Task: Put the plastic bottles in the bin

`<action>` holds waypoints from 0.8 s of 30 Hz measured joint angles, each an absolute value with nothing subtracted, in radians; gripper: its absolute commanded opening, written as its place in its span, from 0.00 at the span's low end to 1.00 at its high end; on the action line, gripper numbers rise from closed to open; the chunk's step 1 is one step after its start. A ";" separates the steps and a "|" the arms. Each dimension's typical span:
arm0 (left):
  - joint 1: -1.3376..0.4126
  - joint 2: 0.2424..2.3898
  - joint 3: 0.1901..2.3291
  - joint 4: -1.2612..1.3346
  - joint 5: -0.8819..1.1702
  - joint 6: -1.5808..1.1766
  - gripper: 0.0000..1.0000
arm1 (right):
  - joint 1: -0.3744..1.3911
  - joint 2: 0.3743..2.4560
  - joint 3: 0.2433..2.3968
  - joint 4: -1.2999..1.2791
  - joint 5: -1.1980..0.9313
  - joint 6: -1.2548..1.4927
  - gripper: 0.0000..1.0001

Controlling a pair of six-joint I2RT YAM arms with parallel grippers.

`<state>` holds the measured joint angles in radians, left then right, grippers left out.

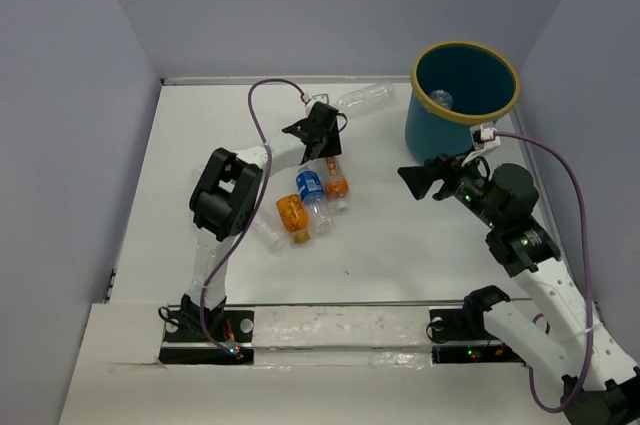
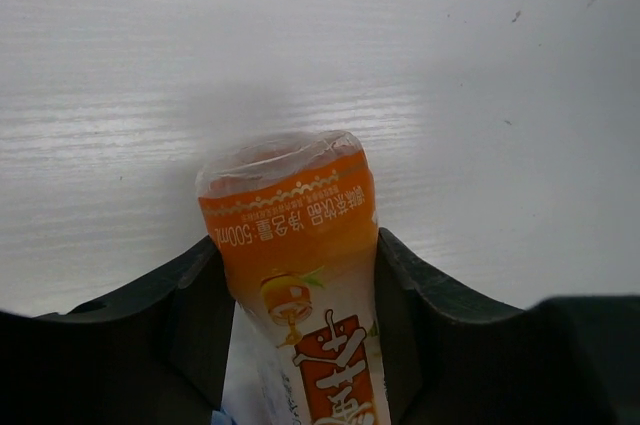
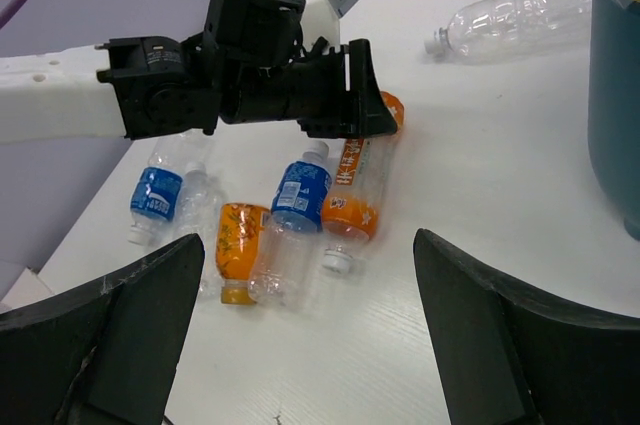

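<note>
The left claw (image 1: pixel 320 137) is closed on the orange-labelled bottle (image 2: pixel 290 235), which lies on the surface (image 1: pixel 400 255) well apart from the bin (image 1: pixel 430 130). The right claw (image 1: pixel 425 175) stands wide and empty. Risk: the grip sits at the base end, so the bottle may pivot and slip when lifted. The label reads "500mL"; other characters are illegible.

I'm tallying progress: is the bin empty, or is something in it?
Not empty. The top view shows one clear bottle lying inside the bin, near its left wall.
</note>
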<state>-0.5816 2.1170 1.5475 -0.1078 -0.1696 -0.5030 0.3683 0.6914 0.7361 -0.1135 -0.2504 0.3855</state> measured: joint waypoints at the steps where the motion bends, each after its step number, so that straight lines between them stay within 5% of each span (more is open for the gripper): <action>1: -0.581 2.113 1.539 -0.093 -0.159 -0.507 0.50 | 0.368 0.688 0.736 -0.118 -0.250 0.385 0.90; 17: -0.578 1.718 1.578 -0.046 -0.054 -0.515 0.48 | 0.368 0.538 0.664 -0.210 -0.250 0.398 0.87; 20: -0.594 1.681 1.711 -0.023 -0.072 -0.496 0.47 | 0.368 0.557 0.621 -0.217 -0.242 0.423 0.81; 24: -0.654 1.675 1.892 0.027 -0.114 -0.460 0.44 | 0.368 0.581 0.523 -0.211 -0.244 0.480 0.53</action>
